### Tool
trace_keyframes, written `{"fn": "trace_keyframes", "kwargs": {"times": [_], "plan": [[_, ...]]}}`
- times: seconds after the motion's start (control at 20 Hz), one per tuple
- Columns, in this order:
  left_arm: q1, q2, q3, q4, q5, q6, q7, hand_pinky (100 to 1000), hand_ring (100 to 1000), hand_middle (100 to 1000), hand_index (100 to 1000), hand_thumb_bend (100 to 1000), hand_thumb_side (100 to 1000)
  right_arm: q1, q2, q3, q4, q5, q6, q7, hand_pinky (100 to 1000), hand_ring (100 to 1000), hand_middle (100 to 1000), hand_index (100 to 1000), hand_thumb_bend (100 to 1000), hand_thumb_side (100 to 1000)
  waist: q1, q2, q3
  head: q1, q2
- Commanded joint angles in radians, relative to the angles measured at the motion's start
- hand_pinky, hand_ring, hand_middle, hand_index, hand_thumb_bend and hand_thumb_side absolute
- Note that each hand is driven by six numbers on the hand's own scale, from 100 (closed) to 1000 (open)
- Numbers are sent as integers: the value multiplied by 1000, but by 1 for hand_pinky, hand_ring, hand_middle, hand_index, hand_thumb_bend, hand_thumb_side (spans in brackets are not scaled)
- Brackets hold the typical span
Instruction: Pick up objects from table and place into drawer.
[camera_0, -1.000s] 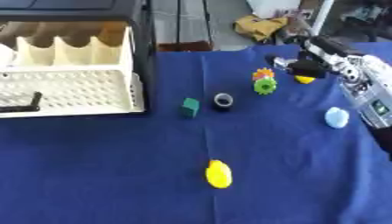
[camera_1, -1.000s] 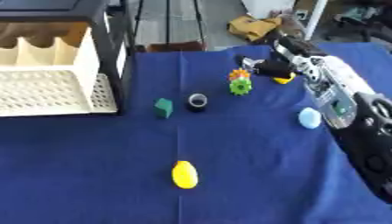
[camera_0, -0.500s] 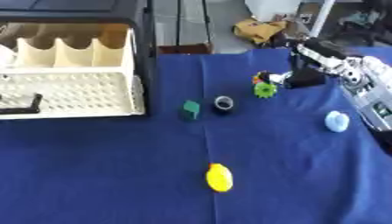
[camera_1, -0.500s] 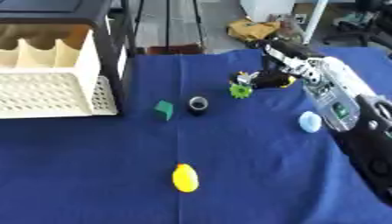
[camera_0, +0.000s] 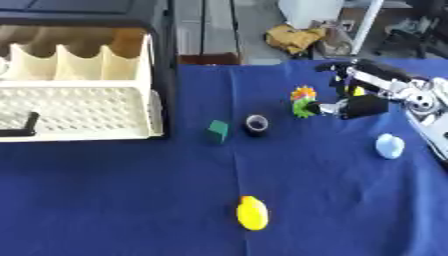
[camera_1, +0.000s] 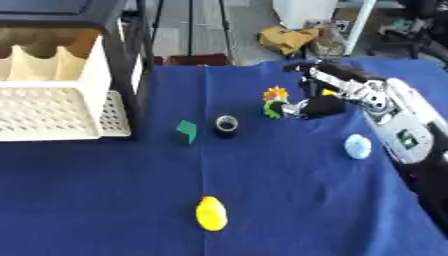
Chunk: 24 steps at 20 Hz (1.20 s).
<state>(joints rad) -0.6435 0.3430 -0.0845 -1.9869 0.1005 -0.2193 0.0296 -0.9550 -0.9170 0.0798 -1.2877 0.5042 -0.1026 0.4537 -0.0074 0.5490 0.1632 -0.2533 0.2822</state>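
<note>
Nearest to you, a yellow toy (camera_0: 252, 213) lies alone on the blue bench (camera_0: 122, 200). Leave it for now. Farther back, a pale blue lump (camera_0: 389, 146) sits to the right. A green block (camera_0: 217, 131) and a small dark ring (camera_0: 256, 123) lie side by side near the middle.

Past those, your right robot hand (camera_1: 322, 104) reaches in from the right. Its fingers curl down next to the little green and orange toy (camera_1: 276, 103). I cannot tell if it is gripping the toy or only touching it. Check that the toy sits between the thumb and fingers before you lift. Then lift straight up and move left, over the ring and block, to the white drawer (camera_0: 79, 112), which stands open at the far left.

The toy's shape is hard to make out. Something yellow peeks out behind the hand. The drawer is cut off at the left edge. Your left robot hand barely shows.
</note>
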Motion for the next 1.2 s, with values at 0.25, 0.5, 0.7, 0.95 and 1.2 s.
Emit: {"fn": "trace_keyframes", "kwargs": {"times": [0.25,0.5,0.7,0.95,1.2], "plan": [[-16,16,-4,-13,-18,-8,-5,509,723,731,857,100,967,6,-77,-48,4,-46,-71,-22,570,796,312,990,449,647,2,-8,7,-18,-38],[-30,10,-13,-13,-24,-16,-15,508,723,730,855,101,1000,12,-86,-55,10,-48,-69,-45,567,795,310,992,450,709,5,14,20,-35,-67],[-37,5,-21,-13,-30,-20,-26,505,722,730,855,100,1000,21,-97,-63,14,-34,-66,-67,563,795,311,989,452,709,3,32,34,-51,-100],[-42,-3,-24,-13,-39,-22,-32,503,721,729,855,100,1000,23,-105,-66,18,-12,-62,-86,561,794,313,985,449,708,2,53,46,-63,-125],[-49,-7,-29,-13,-48,-25,-39,502,720,729,854,100,1000,41,-128,-85,20,-2,-57,-113,560,794,309,983,443,708,3,74,52,-79,-146]]}}
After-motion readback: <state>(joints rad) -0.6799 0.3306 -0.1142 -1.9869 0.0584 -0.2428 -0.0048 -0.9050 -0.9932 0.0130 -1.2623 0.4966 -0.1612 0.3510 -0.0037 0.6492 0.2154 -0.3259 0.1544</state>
